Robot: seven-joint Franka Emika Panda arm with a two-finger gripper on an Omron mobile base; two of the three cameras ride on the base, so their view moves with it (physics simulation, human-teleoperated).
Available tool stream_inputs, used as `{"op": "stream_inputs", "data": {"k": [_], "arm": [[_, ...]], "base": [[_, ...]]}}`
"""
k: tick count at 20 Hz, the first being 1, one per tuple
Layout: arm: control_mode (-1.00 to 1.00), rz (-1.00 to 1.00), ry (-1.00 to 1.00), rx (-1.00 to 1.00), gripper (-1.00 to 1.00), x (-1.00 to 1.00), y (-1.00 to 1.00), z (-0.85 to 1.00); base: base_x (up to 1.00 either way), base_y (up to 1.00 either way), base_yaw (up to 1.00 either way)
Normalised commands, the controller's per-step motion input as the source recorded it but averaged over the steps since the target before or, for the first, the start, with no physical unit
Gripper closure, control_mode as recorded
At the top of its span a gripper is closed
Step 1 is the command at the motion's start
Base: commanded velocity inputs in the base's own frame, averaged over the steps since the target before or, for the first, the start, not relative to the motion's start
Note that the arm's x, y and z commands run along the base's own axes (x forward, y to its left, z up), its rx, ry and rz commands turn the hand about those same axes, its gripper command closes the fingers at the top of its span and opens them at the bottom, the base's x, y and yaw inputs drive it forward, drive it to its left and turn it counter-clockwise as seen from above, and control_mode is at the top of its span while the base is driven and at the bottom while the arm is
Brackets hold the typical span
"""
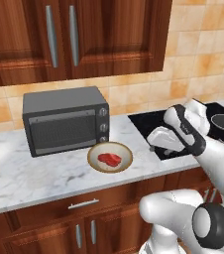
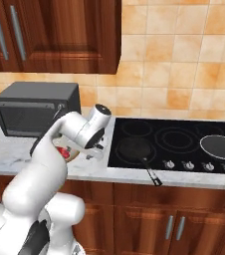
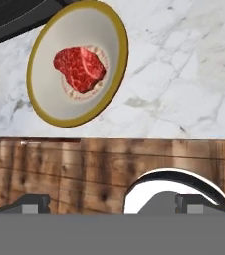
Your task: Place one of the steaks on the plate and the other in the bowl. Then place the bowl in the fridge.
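The bowl (image 1: 110, 157) (image 3: 77, 63), tan-rimmed and cream inside, sits on the marble counter in front of the toaster oven. One steak (image 1: 109, 159) (image 3: 80, 68) with a red top and a pale pinkish edge lies flat in its middle. In the right base view the arm covers most of the bowl, leaving a bit of the red steak (image 2: 64, 152) showing. My gripper (image 1: 158, 145) (image 2: 93, 149) (image 3: 114, 201) hangs open and empty to the right of the bowl, over the counter's front edge by the stove. The second steak and the fridge are out of view.
A grey toaster oven (image 1: 64, 126) stands behind the bowl. The black cooktop (image 2: 174, 142) to the right carries two dark frying pans (image 2: 134, 148) (image 2: 221, 145). Wooden wall cabinets (image 1: 74, 34) hang above, and drawer fronts (image 3: 59, 169) run below the counter edge.
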Motion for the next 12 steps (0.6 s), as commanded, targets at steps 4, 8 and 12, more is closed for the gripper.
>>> {"op": "stream_inputs", "data": {"k": [4, 8, 12], "arm": [[-1.0, -0.01, 0.0, 0.0, -1.0, 0.64, 0.31, -0.32], [-1.0, -0.07, 0.0, 0.0, -1.0, 0.49, 0.51, -0.43], [-1.0, -0.02, -0.01, 0.0, -1.0, 0.3, 0.2, -0.24]], "base": [[0.0, 0.0, 0.0], [0.0, 0.0, 0.0], [0.0, 0.0, 0.0]]}}
